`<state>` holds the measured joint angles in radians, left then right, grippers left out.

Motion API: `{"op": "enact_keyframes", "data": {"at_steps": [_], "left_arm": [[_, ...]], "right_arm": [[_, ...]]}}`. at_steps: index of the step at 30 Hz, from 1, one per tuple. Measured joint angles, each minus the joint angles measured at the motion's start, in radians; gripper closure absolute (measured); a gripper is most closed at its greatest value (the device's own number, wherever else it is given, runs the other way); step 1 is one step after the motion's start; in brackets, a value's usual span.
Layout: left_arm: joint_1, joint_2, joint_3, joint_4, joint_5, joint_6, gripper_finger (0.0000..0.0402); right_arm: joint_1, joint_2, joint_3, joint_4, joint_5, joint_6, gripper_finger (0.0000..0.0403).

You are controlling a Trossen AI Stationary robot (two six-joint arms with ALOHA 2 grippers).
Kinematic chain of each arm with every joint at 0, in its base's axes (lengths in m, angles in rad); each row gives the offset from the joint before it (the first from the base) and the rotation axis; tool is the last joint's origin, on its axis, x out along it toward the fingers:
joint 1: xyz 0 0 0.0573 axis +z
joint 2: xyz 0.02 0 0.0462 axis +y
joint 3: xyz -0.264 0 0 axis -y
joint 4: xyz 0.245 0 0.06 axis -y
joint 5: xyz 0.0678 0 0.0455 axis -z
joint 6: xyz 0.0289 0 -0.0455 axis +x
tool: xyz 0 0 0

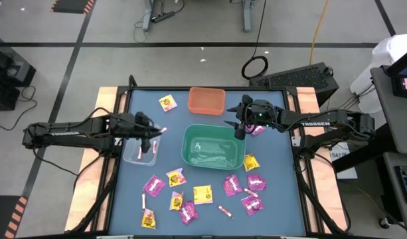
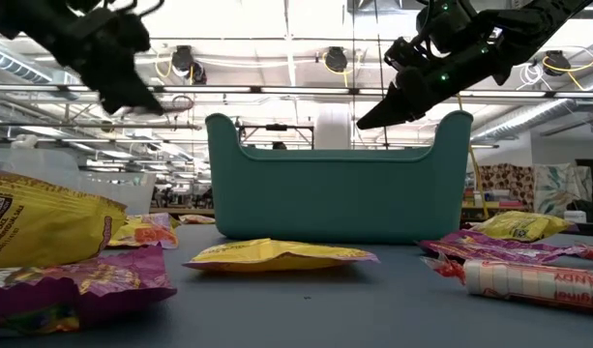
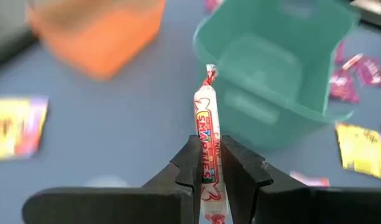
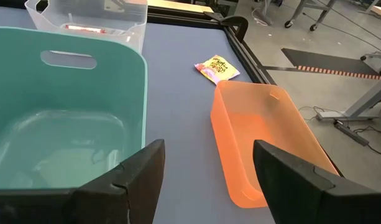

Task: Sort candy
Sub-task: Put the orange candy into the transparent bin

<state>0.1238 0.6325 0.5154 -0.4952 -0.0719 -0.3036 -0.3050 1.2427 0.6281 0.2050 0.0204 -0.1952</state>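
Right now your left gripper [image 3: 207,163] is clamped on a thin candy stick [image 3: 207,134], holding it above the clear bin [image 1: 138,153] at the table's left. The pinch is low on the stick, so most of it pokes out past the fingertips. That's your main risk: if you swing fast, the stick could pivot in the grip, or drop slanted, catch the bin's rim and land back on the table. Let go only once you're squarely over the bin's middle.

Your right gripper [image 4: 206,171] hangs with its fingers wide apart and nothing in them, over the far rim of the green bin [image 1: 213,147], with the orange bin [image 1: 206,100] just beside it. Watch that rim when you lower; the fingers could clip it and shove the bin.

Loose candy lies mostly along the near edge: pink packets [image 1: 154,185], yellow packets [image 1: 202,194] and three more sticks. Several overlap or touch, so you may drag a neighbour along. One yellow packet [image 1: 167,102] sits alone beside the orange bin, and another [image 1: 250,161] lies right against the green bin's side, awkward to get fingers around.
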Motion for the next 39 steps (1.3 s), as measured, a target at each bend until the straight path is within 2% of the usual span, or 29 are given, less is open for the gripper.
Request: {"op": "enact_keyframes", "data": {"at_steps": [7, 12, 17, 23, 33, 39], "left_arm": [[0.0, -0.001, 0.04, -0.287, -0.008, -0.309, 0.035], [0.0, 0.0, 0.04, -0.41, -0.009, -0.439, 0.035], [0.0, 0.0, 0.041, -0.464, -0.015, -0.548, 0.035], [0.0, 0.024, 0.041, -0.484, -0.036, -0.556, 0.0337], [0.0, 0.093, 0.041, -0.476, -0.037, -0.556, 0.0278], [-0.002, 0.087, 0.062, -0.405, -0.01, -0.559, 0.0274]], "right_arm": [[0.0, 0.0, 0.0, 0.003, 0.0, 0.004, 0.0167], [0.0, 0.0, 0.0, 0.01, 0.0, 0.004, 0.0167], [0.0, 0.0, 0.0, 0.016, 0.0, -0.001, 0.0167], [0.0, 0.0, 0.0, 0.015, 0.0, -0.009, 0.0167], [0.0, 0.0, 0.0, 0.014, 0.001, -0.011, 0.0167], [0.0, -0.061, 0.0, -0.01, 0.008, 0.027, 0.0167]]}}
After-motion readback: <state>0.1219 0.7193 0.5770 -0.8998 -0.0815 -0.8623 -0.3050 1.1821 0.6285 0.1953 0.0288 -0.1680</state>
